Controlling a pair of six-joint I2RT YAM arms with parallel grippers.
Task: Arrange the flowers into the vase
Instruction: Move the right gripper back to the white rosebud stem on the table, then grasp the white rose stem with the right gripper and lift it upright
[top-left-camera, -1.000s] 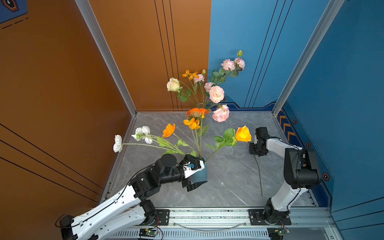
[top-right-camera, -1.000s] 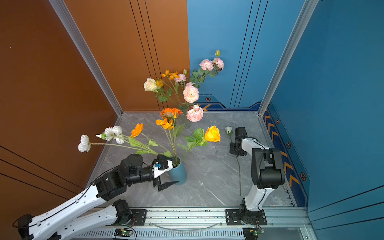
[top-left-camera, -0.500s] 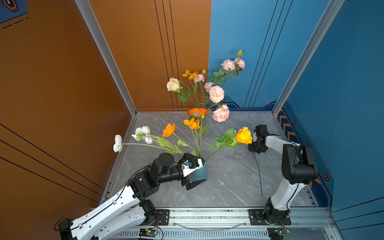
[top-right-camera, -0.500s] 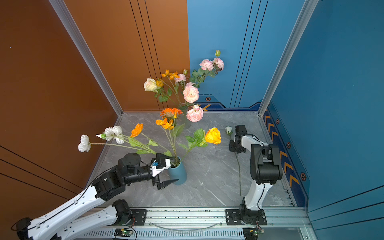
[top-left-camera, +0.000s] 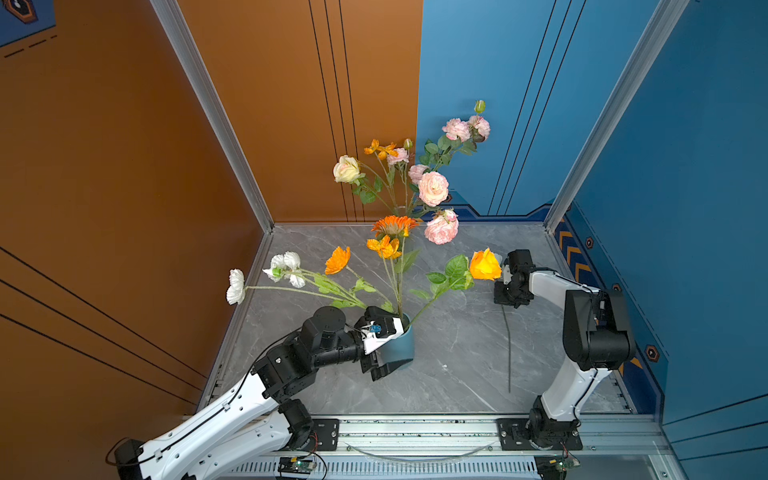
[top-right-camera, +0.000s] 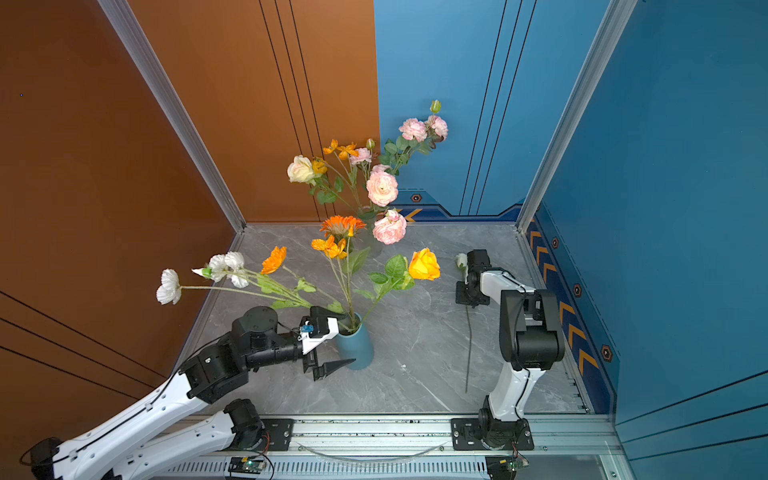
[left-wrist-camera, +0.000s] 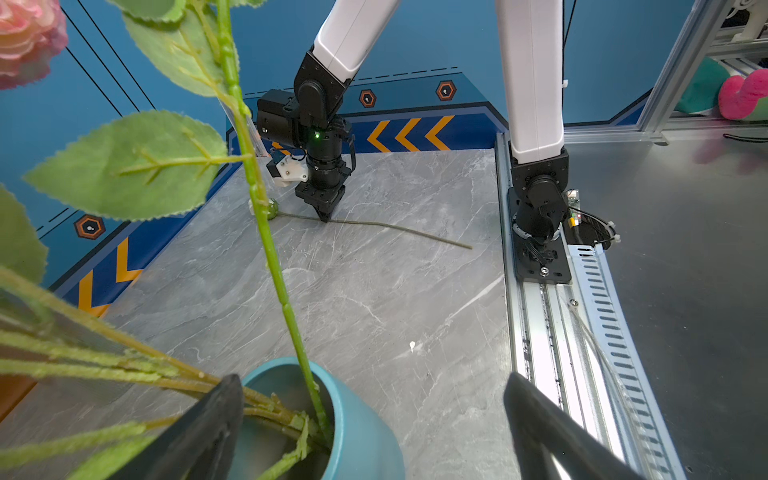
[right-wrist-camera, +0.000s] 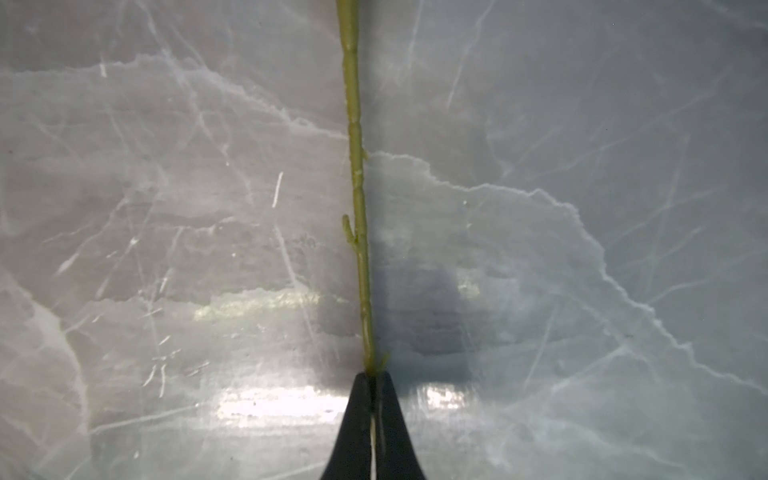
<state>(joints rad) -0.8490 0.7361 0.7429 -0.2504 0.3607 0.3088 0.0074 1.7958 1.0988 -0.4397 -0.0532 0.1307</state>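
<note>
**1. Left arm** (top-left-camera: 291, 365). Unmoved over the last second. Left jaws spread wide, holding nothing. One jaw sits just beside the rim of the vase (top-left-camera: 401, 347), the other out over the bare surface (top-left-camera: 457, 386).

**2. Vase.** Blue, upright, front centre. Holds the flowers (top-left-camera: 386, 247) placed so far: white, orange and yellow blooms, with stems fanning out of the mouth.

**3. Rear bunch** (top-left-camera: 432, 189). Pink and cream blooms, standing behind the vase. Its vessel is hard to make out.

**4. Stem** (top-left-camera: 508, 353). One loose flower, lying flat on the surface well apart from the vase, with a pale bud (top-right-camera: 460, 261) at its far end.

**5. Right arm** (top-left-camera: 590, 328). Right jaws were part-open a second ago and are now clenched on the stem, just behind the bud. The stem is not yet lifted.

**Remarks.** The grasp looks made, but the pick-up stage for this flower is still under way. The likely next step is to lift it and carry it across to the vase. Because it is gripped near the bloom, the long tail may sag or swing. Its cut end must enter an already crowded mouth, close to the waiting left jaws.
</note>
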